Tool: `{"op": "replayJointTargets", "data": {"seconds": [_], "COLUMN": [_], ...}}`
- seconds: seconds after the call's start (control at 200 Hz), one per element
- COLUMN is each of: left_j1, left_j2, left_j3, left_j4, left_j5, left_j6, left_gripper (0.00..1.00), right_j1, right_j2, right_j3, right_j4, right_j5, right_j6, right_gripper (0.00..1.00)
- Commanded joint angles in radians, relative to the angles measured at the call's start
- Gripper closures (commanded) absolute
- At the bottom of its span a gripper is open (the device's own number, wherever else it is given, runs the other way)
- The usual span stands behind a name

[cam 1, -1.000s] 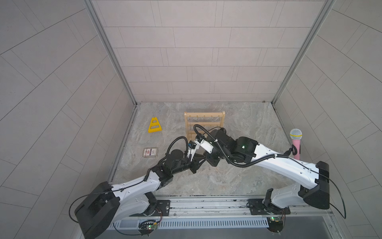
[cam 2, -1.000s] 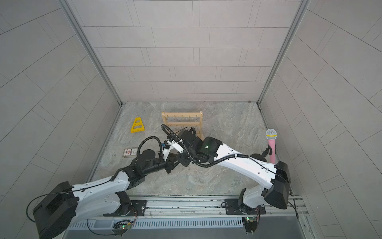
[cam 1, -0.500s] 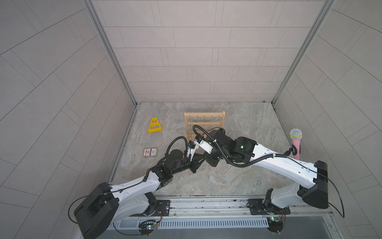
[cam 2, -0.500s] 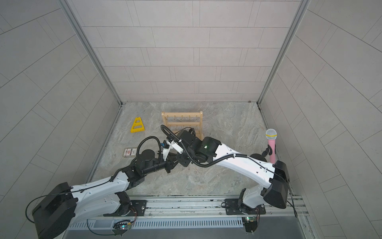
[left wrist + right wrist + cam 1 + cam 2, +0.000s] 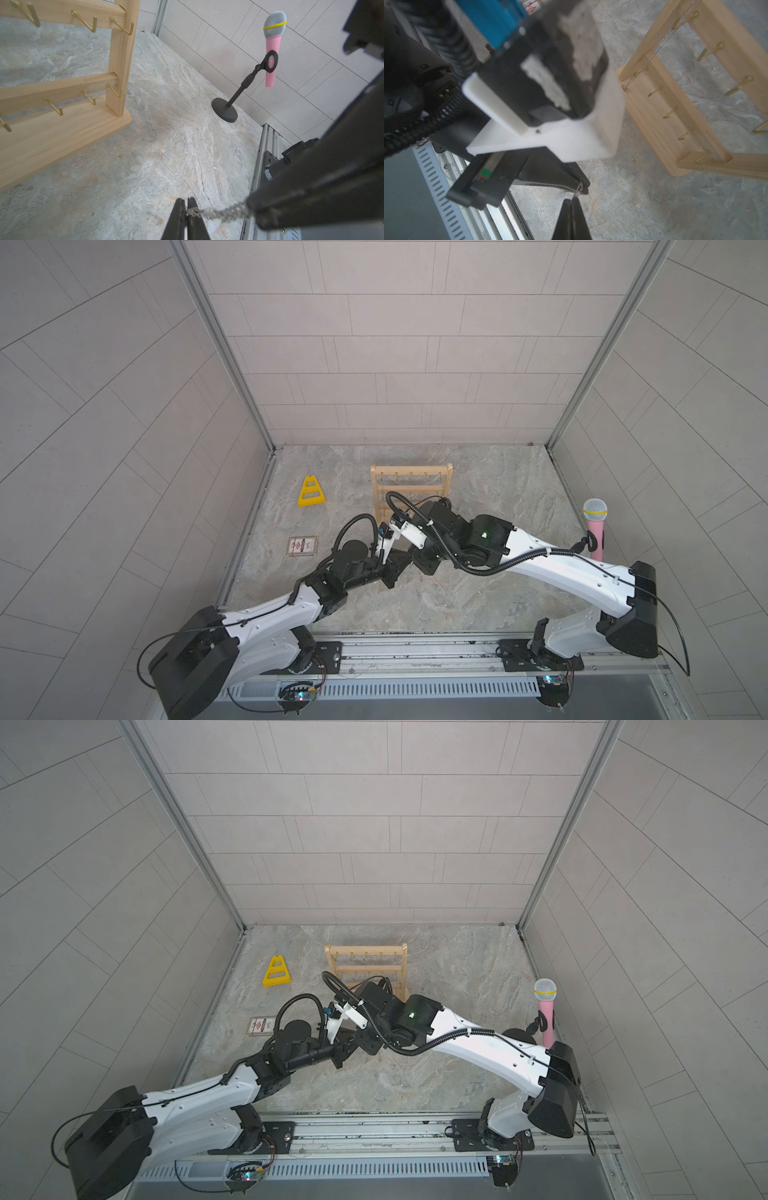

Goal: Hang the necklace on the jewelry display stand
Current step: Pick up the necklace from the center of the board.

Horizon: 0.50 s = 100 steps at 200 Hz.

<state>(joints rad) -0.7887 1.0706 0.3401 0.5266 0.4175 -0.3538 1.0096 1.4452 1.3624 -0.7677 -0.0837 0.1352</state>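
Pale wood stand (image 5: 410,485) with brass hooks (image 5: 87,20). Silver necklace (image 5: 220,212). Yellow frame (image 5: 311,492) near the stand; white, red-printed card (image 5: 302,546) farther from it. Well apart from the stand, pink microphone (image 5: 595,531) with silver mesh head and yellow band. Grey-beige marbled table (image 5: 498,489). White-and-black arms (image 5: 561,568).

We closed our left gripper (image 5: 185,204) onto the necklace (image 5: 220,212), just below mid-frame in both top views.

Pale matt wooden jewelry display stand (image 5: 120,62), shiny brass hooks (image 5: 84,19), silvery metal necklace (image 5: 224,212), veined stone-look tabletop (image 5: 176,124).
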Motion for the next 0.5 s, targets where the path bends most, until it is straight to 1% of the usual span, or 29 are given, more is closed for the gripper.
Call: {"op": "replayJointTargets", "data": {"seconds": [0.0,0.245,0.285,0.34,0.4,0.495], "left_j1": [-0.006,-0.006,-0.006,-0.006,-0.006,-0.006], "left_j2": [-0.004,0.044,0.059,0.082,0.112,0.160], "left_j3": [0.019,0.016,0.014,0.008,-0.002,-0.011], "left_j4": [0.041,0.147,0.176,0.223,0.296,0.405], "left_j5": [0.047,0.146,0.166,0.184,0.203,0.221], "left_j6": [-0.022,-0.120,-0.139,-0.172,-0.212,-0.279], "left_gripper": [0.92,0.93,0.94,0.94,0.94,0.94], "right_j1": [-0.002,-0.048,-0.056,-0.068,-0.083,-0.106], "right_j2": [0.019,0.038,0.040,0.046,0.052,0.059], "right_j3": [0.024,0.035,0.037,0.045,0.051,0.050], "right_j4": [-0.022,-0.025,-0.030,-0.040,-0.048,-0.060], "right_j5": [0.025,0.041,0.038,0.042,0.042,0.047], "right_j6": [0.001,0.013,0.010,0.010,0.006,0.008], "right_gripper": [1.00,1.00,0.97,0.90,0.85,0.74]}}
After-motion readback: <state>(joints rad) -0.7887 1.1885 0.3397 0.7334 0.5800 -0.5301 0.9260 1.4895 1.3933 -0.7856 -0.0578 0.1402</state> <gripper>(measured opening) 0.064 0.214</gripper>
